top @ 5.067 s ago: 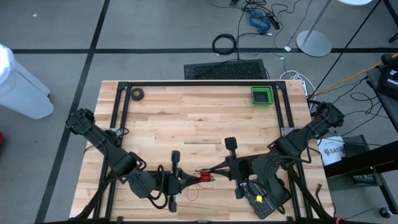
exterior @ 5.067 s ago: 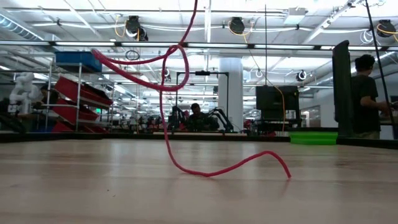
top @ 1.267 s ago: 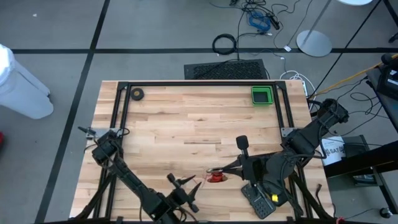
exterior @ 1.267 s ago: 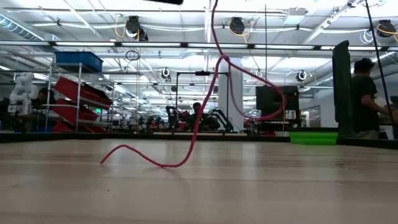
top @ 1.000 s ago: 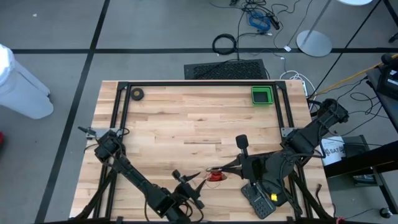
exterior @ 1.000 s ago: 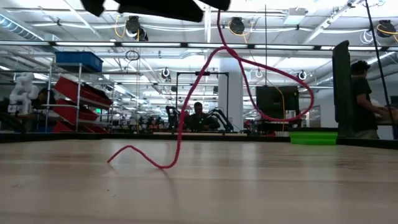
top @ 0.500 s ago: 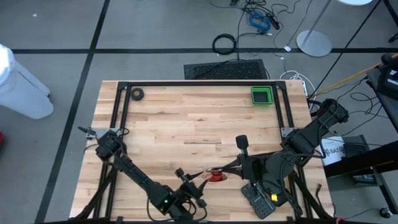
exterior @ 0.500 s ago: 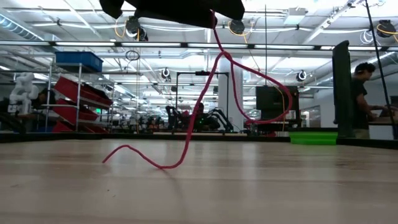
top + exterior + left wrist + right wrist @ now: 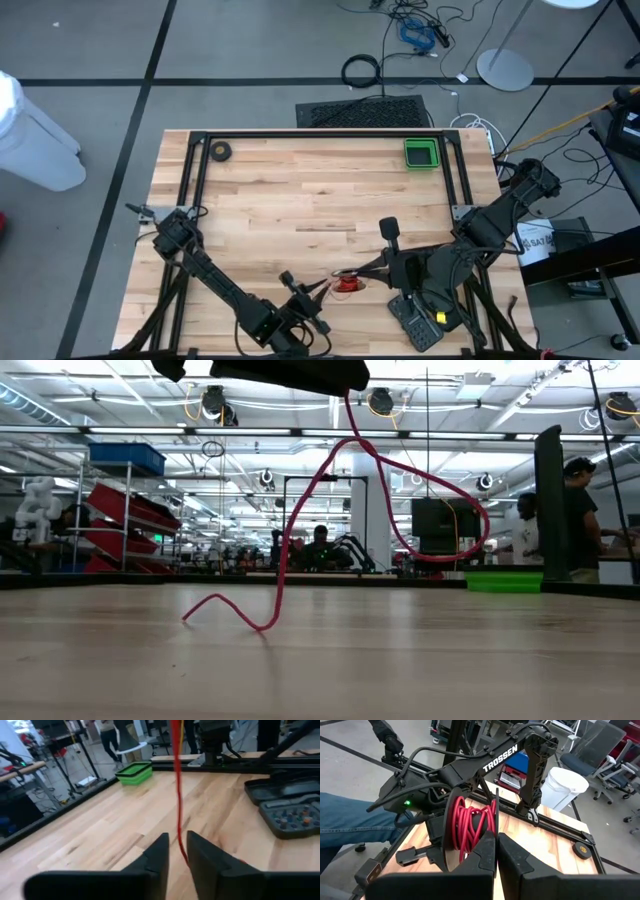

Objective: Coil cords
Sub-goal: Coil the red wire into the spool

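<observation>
1. One red cord [image 9: 300, 520] and one black reel [image 9: 465, 832]. The reel is held up above the near middle of the bench [image 9: 300, 190], its flat faces upright; red turns are wound on its core.

2. The reel sits at the tip of the right pincer [image 9: 496, 842], whose two fingers are pressed together against the reel's rim. They clamp the rim.

3. In the low view the free length of cord hangs from above, its long axis running steeply down to the bench. It forms one open loop to the side, touches the wood at a low bend, and ends in a short tail that rises and points away along the bench top.

4. The left pincer [image 9: 176, 851] is at the near edge of the bench, well below the reel. Its two fingers stand narrow, with the cord passing straight between them. Contact with the cord cannot be told.

5. Other items, one of each: a green tray [image 9: 421, 154] at the far right of the bench, a small black ring-shaped roll [image 9: 220, 151] at the far left, and a dark tool case [image 9: 287, 812] near the right arm.
</observation>
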### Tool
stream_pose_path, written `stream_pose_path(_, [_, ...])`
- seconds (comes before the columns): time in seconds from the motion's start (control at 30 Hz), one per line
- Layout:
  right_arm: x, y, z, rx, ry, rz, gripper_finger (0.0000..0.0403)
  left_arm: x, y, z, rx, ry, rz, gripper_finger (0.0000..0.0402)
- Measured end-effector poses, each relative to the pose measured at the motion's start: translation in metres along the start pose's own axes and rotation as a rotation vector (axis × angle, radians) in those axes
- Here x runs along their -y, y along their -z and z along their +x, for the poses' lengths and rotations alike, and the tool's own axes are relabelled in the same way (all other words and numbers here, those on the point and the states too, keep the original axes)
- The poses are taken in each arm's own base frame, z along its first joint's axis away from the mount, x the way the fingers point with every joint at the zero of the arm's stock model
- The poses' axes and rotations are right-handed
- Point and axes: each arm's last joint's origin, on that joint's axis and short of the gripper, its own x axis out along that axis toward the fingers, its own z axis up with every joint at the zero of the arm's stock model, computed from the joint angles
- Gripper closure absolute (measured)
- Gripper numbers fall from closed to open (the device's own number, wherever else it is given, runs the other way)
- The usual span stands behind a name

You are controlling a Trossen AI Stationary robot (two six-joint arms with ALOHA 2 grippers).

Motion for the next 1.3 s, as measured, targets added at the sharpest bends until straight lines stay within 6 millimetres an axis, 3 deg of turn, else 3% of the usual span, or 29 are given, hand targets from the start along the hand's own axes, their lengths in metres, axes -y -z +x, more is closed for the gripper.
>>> stream_pose_path(0.2, [0.0, 0.0, 0.0, 0.0, 0.0, 0.001, 0.0403, -0.002, 0.0, 0.001, 0.03, -0.047, 0.012, 0.0394])
stream_pose_path(0.8, [0.001, -0.006, 0.0, 0.056, 0.013, 0.028, 0.0403, -0.01, -0.005, 0.026, 0.019, -0.1, -0.009, 0.04])
stream_pose_path(1.13, [-0.002, -0.009, 0.008, 0.091, 0.062, 0.059, 0.0403, -0.009, -0.028, 0.057, 0.035, -0.064, -0.043, 0.0401])
stream_pose_path(1.3, [-0.002, -0.01, 0.013, 0.096, 0.105, 0.062, 0.0403, -0.006, -0.039, 0.062, 0.061, 0.008, -0.038, 0.0401])
